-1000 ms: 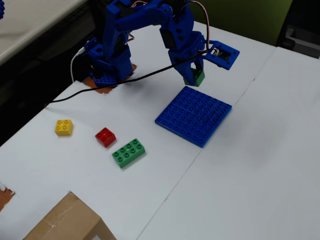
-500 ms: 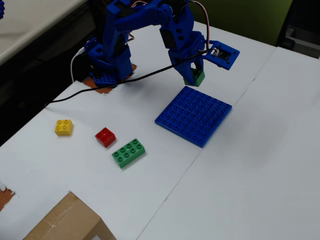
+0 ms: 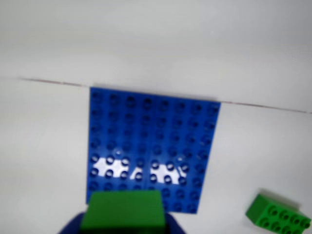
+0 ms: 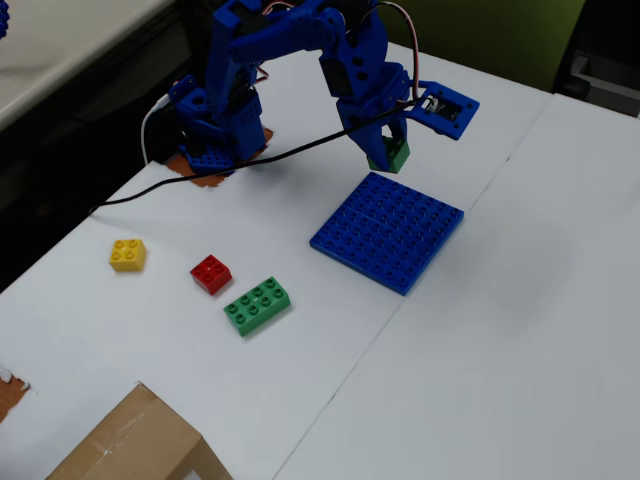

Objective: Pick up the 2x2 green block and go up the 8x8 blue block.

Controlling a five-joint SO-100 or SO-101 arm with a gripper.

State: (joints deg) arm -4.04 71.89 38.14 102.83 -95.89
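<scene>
The 2x2 green block (image 4: 389, 155) is held in my gripper (image 4: 387, 152), lifted above the table just behind the far edge of the 8x8 blue block (image 4: 388, 231). In the wrist view the green block (image 3: 124, 210) fills the bottom edge between the blue fingers (image 3: 73, 227), and the blue plate (image 3: 151, 146) lies flat ahead of it. My gripper (image 3: 124, 219) is shut on the block. The block's studs are hidden.
A longer green 2x4 brick (image 4: 258, 305) lies left of the plate and shows in the wrist view (image 3: 278, 217). A red brick (image 4: 211, 273) and a yellow brick (image 4: 128, 254) lie further left. A cardboard box (image 4: 130, 445) stands at the front. A black cable (image 4: 230, 165) crosses the table.
</scene>
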